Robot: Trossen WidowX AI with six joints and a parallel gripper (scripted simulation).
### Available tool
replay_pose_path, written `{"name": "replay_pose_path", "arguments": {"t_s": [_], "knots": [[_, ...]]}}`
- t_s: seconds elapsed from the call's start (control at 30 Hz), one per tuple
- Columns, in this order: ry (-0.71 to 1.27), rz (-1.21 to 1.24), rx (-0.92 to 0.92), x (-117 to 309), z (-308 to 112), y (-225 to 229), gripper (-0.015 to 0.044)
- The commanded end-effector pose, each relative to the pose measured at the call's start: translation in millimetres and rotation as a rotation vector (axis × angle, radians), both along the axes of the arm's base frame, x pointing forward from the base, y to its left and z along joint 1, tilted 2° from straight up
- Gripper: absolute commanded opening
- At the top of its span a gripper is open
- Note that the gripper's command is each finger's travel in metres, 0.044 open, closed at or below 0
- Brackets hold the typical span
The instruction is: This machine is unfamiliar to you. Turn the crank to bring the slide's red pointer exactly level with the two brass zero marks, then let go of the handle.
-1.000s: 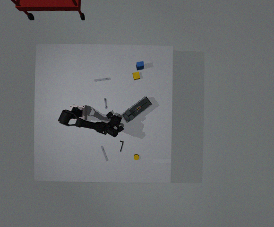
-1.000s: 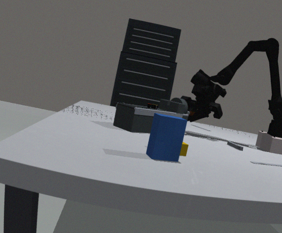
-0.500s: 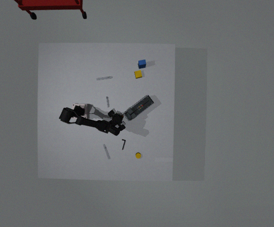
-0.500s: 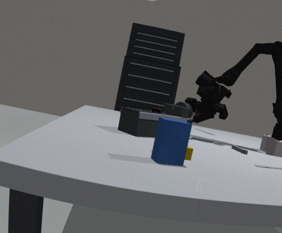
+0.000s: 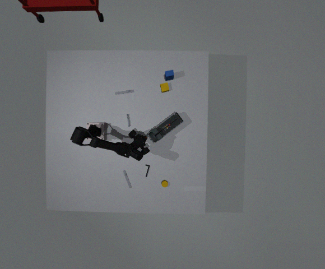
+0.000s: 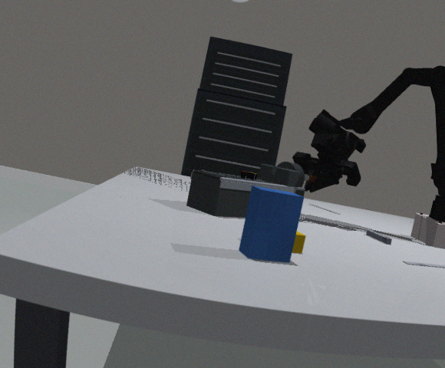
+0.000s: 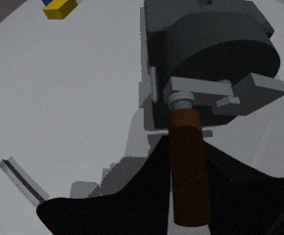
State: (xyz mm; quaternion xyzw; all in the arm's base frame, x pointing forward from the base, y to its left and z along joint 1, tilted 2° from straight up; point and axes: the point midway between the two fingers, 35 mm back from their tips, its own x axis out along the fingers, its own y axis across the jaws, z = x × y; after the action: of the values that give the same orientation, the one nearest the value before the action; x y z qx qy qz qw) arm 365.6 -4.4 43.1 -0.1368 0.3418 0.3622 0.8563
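The dark grey machine (image 5: 174, 118) (image 6: 203, 194) (image 7: 206, 26) stands on the table, its crank end towards the arm. The light grey crank arm (image 7: 201, 87) reaches right across the round hub in the wrist view. My gripper (image 5: 146, 139) (image 6: 313, 180) (image 7: 176, 140) is shut on the orange-brown crank handle (image 7: 188, 176), which lies lengthwise between the fingers. On the machine's top, the small red pointer (image 5: 169, 124) seems slightly beyond the brass marks (image 5: 166, 126), on the side away from the crank. They are too small to judge the exact gap. The wrist view does not show them.
A blue block (image 5: 168, 75) (image 6: 272, 225) and a yellow cube (image 5: 165, 87) (image 6: 298, 242) (image 7: 61, 9) stand beyond the machine. A yellow round piece (image 5: 164, 183), a black hex key (image 5: 147, 170) and grey strips (image 5: 124, 92) (image 5: 127, 179) lie on the table (image 5: 70, 72).
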Motion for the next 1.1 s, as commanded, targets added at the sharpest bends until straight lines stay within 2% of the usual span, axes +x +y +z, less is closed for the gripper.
{"name": "replay_pose_path", "arguments": {"t_s": [0.0,1.07], "knots": [[-0.019,0.002,0.004,1.2,9.3,-2.4,0.0000],[-0.019,0.002,0.003,4.3,15.2,-5.9,0.0000]]}}
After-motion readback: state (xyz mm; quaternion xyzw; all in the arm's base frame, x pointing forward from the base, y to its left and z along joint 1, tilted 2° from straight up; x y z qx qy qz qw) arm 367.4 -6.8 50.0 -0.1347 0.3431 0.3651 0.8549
